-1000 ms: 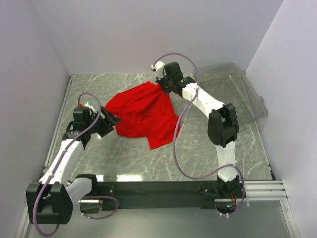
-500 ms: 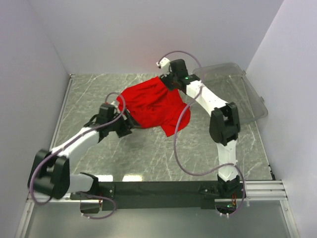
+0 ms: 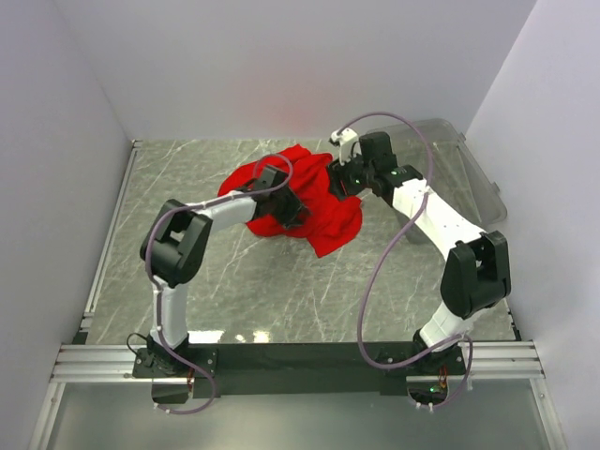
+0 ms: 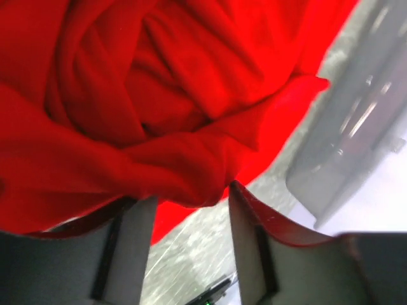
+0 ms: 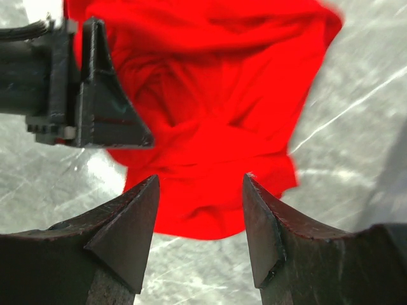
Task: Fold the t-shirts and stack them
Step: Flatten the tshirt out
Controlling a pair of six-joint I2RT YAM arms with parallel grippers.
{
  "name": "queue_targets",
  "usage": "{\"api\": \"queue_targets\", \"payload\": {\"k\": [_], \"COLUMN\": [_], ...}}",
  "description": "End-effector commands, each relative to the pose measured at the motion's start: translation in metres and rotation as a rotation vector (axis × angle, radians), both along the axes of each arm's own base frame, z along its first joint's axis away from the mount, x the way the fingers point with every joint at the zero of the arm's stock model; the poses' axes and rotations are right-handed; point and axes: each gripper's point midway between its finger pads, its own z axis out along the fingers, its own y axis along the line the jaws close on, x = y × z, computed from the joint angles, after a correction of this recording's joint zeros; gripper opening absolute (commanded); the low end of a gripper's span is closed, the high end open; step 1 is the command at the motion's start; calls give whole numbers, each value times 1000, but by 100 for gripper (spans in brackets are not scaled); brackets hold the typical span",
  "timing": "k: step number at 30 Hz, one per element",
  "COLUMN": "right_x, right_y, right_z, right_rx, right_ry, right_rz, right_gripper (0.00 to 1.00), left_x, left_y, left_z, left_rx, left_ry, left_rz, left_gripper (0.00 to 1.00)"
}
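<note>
One red t-shirt [image 3: 314, 202] lies crumpled in a heap at the back centre of the marble table. My left gripper [image 3: 292, 212] reaches into its left side. In the left wrist view its fingers stand apart, with a fold of the red t-shirt [image 4: 191, 127] bulging at the left gripper [image 4: 189, 194] tips and bare table showing lower in the gap. My right gripper [image 3: 339, 180] hovers at the heap's back right edge. In the right wrist view the right gripper [image 5: 200, 180] is open with nothing between its fingers, the t-shirt [image 5: 210, 121] lying below it.
A clear plastic bin [image 3: 450, 169] stands at the back right corner, close behind the right arm. White walls close in the table on the left, back and right. The left gripper's black body [image 5: 95, 101] shows at the upper left of the right wrist view.
The right gripper has opened and let go of the t-shirt, then shifted right. The left arm swung across to the shirt and its jaws have narrowed. The shirt has stayed bunched.
</note>
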Motion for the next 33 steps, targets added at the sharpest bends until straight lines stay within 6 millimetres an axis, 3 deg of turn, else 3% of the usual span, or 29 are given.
{"api": "queue_targets", "payload": {"k": [1,3,4,7,10,11,14,18,19,21,22,23,25,28,33], "right_x": [-2,-2,0,2,3,3,3,-1,-4,-7,-9,-12,-17,-22,-37], "right_y": [-8,-12,-17,-19,-24,-25,-29,-33,-34,-35,-36,-34,-35,-33,-19], "right_z": [7,8,8,10,8,6,-1,-10,-15,-20,-25,-29,-37,-48,-73], "right_rx": [62,67,72,83,77,75,71,70,67,64,60,60,57,59,115], "right_ry": [0,1,4,7,11,17,33,56,67,78,91,104,130,176,338], "right_rz": [-35,-43,-58,-62,-72,-75,-83,-86,-84,-81,-80,-72,-65,-56,-36], "right_gripper": [62,62,62,61,61,61,61,61,61,61,61,61,61,61,59], "left_x": [-2,-6,-10,-12,-10,-10,-11,-24,-33,-41,-54,-56,-72,-93,-124], "left_y": [-7,-6,-5,4,14,17,25,48,59,84,99,119,152,181,200], "left_z": [-2,-9,-12,-13,9,29,64,94,88,100,91,102,101,94,73], "left_rx": [72,93,101,158,202,202,201,178,205,220,259,276,336,345,332], "left_ry": [58,67,77,54,-31,-91,-210,-271,-263,-281,-256,-274,-256,-211,-128], "left_rz": [44,23,12,-10,-22,-49,-112,-228,-276,-283,-315,-282,-255,-199,-93], "left_gripper": [47,37,21,1,1,1,1,0,1,1,1,1,1,1,1]}}
